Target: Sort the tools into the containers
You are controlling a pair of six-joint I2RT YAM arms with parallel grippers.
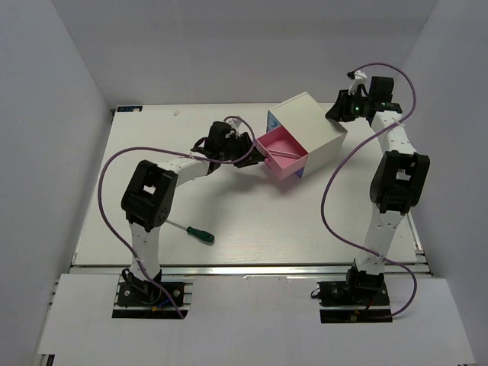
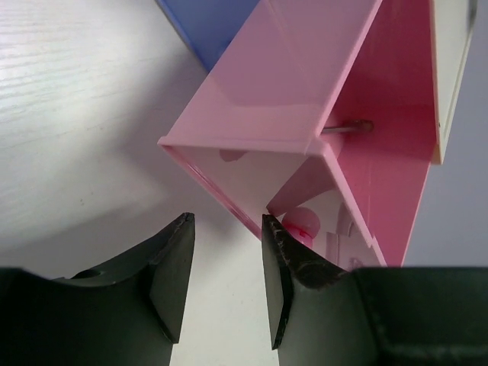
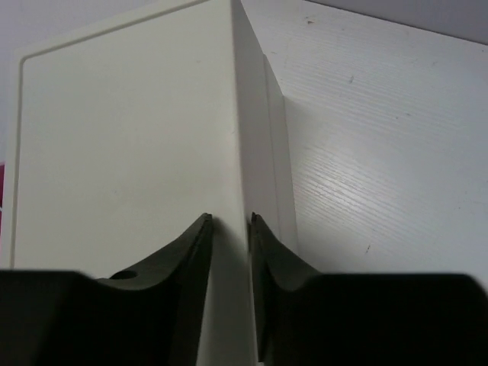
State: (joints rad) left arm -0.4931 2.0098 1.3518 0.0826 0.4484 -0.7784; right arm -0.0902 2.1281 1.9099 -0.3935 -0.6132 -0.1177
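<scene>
— What has the left tool (image 2: 227, 221) got?
— Nothing. Its jaws stand about half apart with nothing between them, just short of the pink drawer (image 2: 274, 84). The drawer's knob (image 2: 301, 226) shows just past the right-hand finger. The drawer is pulled out of the white cabinet (image 1: 316, 122) toward the lower left of the overhead view, and one thin screwdriver (image 2: 347, 128) lies inside.
— And the right tool (image 3: 230, 223)?
— It's at the cabinet's far corner, upper right of the overhead view. Its jaws stand a narrow gap apart with the corner edge between them. Whether they pinch it I cannot tell.
— What's out on the desk (image 1: 305, 221)?
— The green-handled screwdriver (image 1: 194, 231), lower left of the overhead view, just beside the left arm's lower link.
— Which arm, then?
— The left, I'd judge. The right is well apart, across the desk. From the left tool the screwdriver lies down-frame and a little left, back toward the base. Its long axis slants, with the shaft to the upper left and the green handle to the lower right. The jaws would want to close across that slant.
</scene>
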